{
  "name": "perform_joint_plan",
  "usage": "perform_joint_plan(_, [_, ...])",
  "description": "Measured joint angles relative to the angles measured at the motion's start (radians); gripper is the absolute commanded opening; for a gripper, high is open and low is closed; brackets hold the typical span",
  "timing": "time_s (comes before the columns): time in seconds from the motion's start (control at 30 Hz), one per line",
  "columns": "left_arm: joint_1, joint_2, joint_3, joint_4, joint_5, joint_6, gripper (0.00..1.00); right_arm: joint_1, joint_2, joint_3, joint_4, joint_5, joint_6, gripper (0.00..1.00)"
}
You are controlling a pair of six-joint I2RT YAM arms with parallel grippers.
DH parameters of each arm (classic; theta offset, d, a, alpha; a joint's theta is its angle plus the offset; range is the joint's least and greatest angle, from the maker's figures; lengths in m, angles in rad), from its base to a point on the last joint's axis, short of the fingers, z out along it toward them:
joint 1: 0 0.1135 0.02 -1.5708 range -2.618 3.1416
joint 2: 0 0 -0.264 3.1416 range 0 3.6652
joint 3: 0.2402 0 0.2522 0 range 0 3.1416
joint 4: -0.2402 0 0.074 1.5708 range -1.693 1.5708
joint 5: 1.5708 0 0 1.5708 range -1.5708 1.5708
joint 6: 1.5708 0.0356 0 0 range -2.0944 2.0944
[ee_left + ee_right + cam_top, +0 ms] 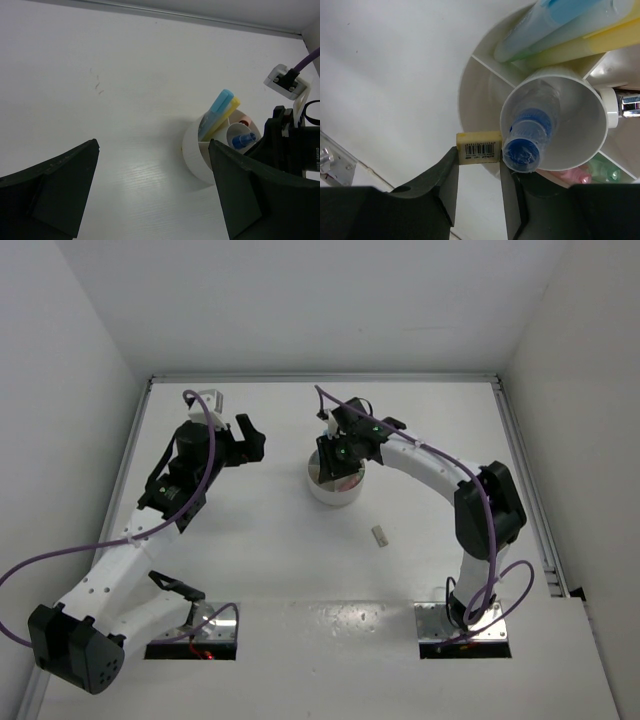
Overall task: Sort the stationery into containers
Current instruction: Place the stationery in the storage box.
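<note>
Right claw (479,167) pinches 1 small yellow barcoded eraser block (479,146) at fingertips, above a wedge compartment (487,92) of the round white plastic organiser (464,107), just beside its central well (580,125). Left claw (152,150) wide, empty, off to organiser's left. 1 more pale block (379,536) loose on white table (250,540).

The left arm (110,570) and right arm (425,462) have white links dotted with small screws, black joints and black wrist housings. A purple cable (60,556) runs along each. The fingers (50,195) are matte black wedges. Each base sits on a shiny metal plate (435,620).
</note>
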Motion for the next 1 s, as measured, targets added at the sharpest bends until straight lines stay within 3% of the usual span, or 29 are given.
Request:
perform_joint_plan(0.27, [0.0, 0.0, 0.0, 0.0, 0.0, 0.0, 0.97, 0.002, 0.0, 0.0, 0.0, 0.003, 0.003, 0.46])
perform_joint_plan(0.37, [0.0, 0.0, 0.0, 0.0, 0.0, 0.0, 0.97, 0.002, 0.0, 0.0, 0.0, 0.008, 0.002, 0.46])
perform_joint_plan(0.43, [0.0, 0.0, 0.0, 0.0, 0.0, 0.0, 0.94, 0.002, 0.0, 0.0, 0.0, 0.008, 0.001, 0.37])
perform_joint_plan(0.47, [0.0, 0.0, 0.0, 0.0, 0.0, 0.0, 0.89, 0.002, -0.001, 0.0, 0.001, 0.009, -0.003, 0.24])
perform_joint_plan(0.5, [0.0, 0.0, 0.0, 0.0, 0.0, 0.0, 0.8, 0.002, -0.002, 0.0, 0.0, 0.006, -0.006, 0.0])
perform_joint_plan(0.53, [0.0, 0.0, 0.0, 0.0, 0.002, -0.001, 0.4, 0.002, -0.004, 0.0, 0.0, 0.002, -0.017, 0.0])
perform_joint_plan(0.57, [0.0, 0.0, 0.0, 0.0, 0.008, -0.002, 0.14, 0.002, -0.01, 0.0, -0.003, -0.012, -0.023, 0.0])
perform_joint_plan(0.6, [0.0, 0.0, -0.001, 0.002, 0.012, 0.0, 0.0, 0.001, -0.019, 0.002, -0.008, -0.031, -0.034, 0.0])
perform_joint_plan(0.77, [0.0, -0.001, -0.022, 0.029, 0.088, -0.011, 0.0, -0.002, -0.127, 0.043, -0.087, -0.148, -0.225, 0.0])
perform_joint_plan(0.8, [-0.002, 0.001, -0.029, 0.034, 0.118, -0.026, 0.0, 0.0, -0.174, 0.034, -0.078, -0.121, -0.265, 0.12])
perform_joint_plan(0.9, [-0.048, 0.032, -0.039, 0.046, 0.19, -0.094, 0.0, -0.003, -0.394, -0.08, 0.021, 0.05, -0.358, 0.63])
perform_joint_plan(0.93, [-0.082, 0.05, -0.042, 0.057, 0.209, -0.122, 0.04, -0.008, -0.463, -0.124, 0.049, 0.115, -0.38, 0.69])
perform_joint_plan(0.97, [-0.128, 0.071, -0.051, 0.076, 0.22, -0.156, 0.21, -0.016, -0.546, -0.188, 0.101, 0.238, -0.426, 0.76])
perform_joint_plan(1.0, [-0.171, 0.088, -0.061, 0.086, 0.227, -0.185, 0.34, -0.019, -0.568, -0.208, 0.113, 0.284, -0.428, 0.76])
